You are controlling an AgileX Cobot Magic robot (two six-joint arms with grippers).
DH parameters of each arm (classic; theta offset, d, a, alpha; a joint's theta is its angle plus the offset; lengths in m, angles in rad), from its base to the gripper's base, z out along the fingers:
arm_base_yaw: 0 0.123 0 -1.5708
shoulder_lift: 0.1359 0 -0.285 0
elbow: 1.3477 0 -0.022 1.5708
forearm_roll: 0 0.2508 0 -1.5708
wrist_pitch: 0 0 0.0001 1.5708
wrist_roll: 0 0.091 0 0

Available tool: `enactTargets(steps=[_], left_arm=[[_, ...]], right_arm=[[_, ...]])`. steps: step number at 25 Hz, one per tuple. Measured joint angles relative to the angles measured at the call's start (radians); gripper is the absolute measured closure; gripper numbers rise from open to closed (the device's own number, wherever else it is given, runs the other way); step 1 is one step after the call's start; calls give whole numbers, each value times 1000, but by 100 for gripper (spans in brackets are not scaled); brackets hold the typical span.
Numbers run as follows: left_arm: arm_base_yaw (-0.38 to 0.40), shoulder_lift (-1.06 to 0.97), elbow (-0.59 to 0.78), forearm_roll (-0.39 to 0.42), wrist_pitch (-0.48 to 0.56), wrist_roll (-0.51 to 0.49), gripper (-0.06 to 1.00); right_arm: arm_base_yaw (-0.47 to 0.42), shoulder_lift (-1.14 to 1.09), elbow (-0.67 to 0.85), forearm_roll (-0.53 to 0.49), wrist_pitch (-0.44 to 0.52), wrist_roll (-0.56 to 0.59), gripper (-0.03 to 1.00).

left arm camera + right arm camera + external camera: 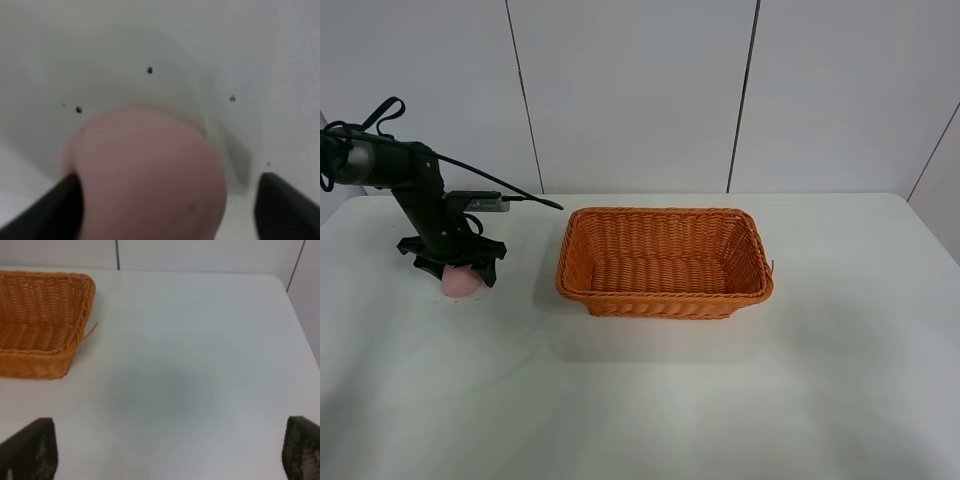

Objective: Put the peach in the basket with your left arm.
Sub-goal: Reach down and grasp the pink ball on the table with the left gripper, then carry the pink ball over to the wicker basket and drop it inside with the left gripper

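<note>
The pale pink peach point(462, 284) lies on the white table at the left, well to the left of the orange wicker basket point(620, 250). My left gripper point(455, 272) is lowered right over the peach, open, with its black fingers on either side of it. In the left wrist view the peach point(145, 175) fills the space in my left gripper point(170, 212); one finger point(55, 212) touches it and the other finger point(285, 210) stands apart. My right gripper point(170, 450) is open and empty over bare table to the right of the basket point(45, 315).
The white table point(720, 400) ends at a white panelled wall behind. The basket holds nothing. Black cables point(500, 185) trail from the left arm toward the basket's far left corner. A loose wicker strand point(91, 330) sticks out of the basket's near right corner.
</note>
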Motion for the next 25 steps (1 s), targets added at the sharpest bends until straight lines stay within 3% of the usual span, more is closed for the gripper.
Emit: enactTargets(steps=[3,6,9,16,19,25], left_arm=[[0,-9,-1,3,16,-7,67],[0,-61,-19,19,50,-12,85],[1,-128,-70,25,122,-40,89],[-41,-243,-297,32,401,-64,90],[-112,-243,-365,32,457,-84,90],[-332,-173,-487,26,466,-93,90]], right_arm=[[0,0,0,0,0,0,27],[0,0,0,0,0,0,27],[0,0,0,0,0,0,27],[0,0,0,0,0,0,27],[0,0,0,0,0,0,27],[0,0,0,0,0,0,27]])
